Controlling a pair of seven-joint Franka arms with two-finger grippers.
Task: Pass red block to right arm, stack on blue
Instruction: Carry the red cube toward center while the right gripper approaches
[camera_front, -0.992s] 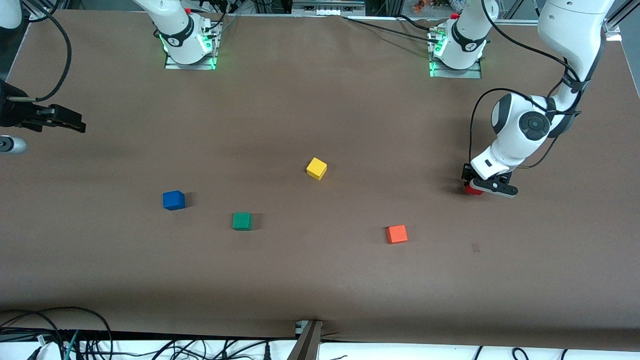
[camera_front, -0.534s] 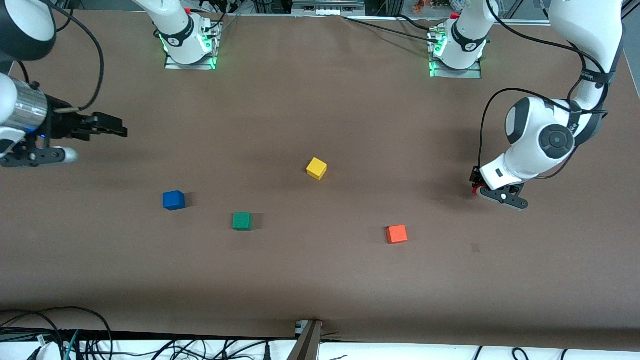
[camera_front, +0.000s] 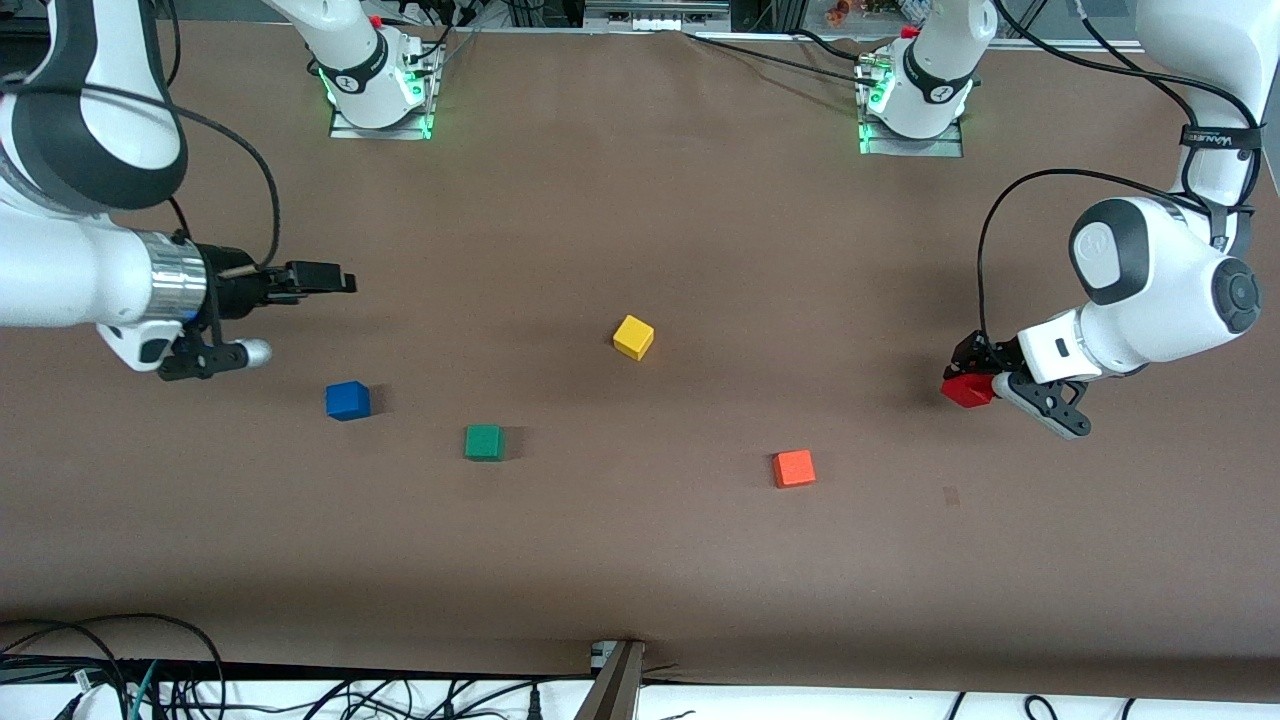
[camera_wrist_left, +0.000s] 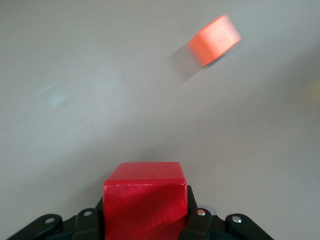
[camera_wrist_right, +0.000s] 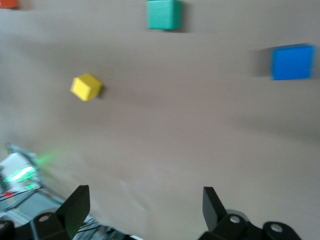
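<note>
My left gripper (camera_front: 975, 385) is shut on the red block (camera_front: 967, 391) and holds it above the table at the left arm's end. The block fills the lower middle of the left wrist view (camera_wrist_left: 145, 197) between the black fingers (camera_wrist_left: 200, 222). The blue cube (camera_front: 347, 400) sits on the table toward the right arm's end and shows in the right wrist view (camera_wrist_right: 293, 62). My right gripper (camera_front: 335, 279) is open and empty, in the air over the table near the blue cube; its fingertips (camera_wrist_right: 77, 202) stand wide apart.
A yellow cube (camera_front: 633, 336) sits mid-table, a green cube (camera_front: 484, 442) beside the blue one nearer the front camera, and an orange-red cube (camera_front: 794, 468) toward the left arm's end. The brown table (camera_front: 640, 560) runs to its front edge with cables below.
The left gripper has lifted and turned with the red block in it. The right arm has swung in from the table's end toward the middle, its gripper now near the blue cube.
</note>
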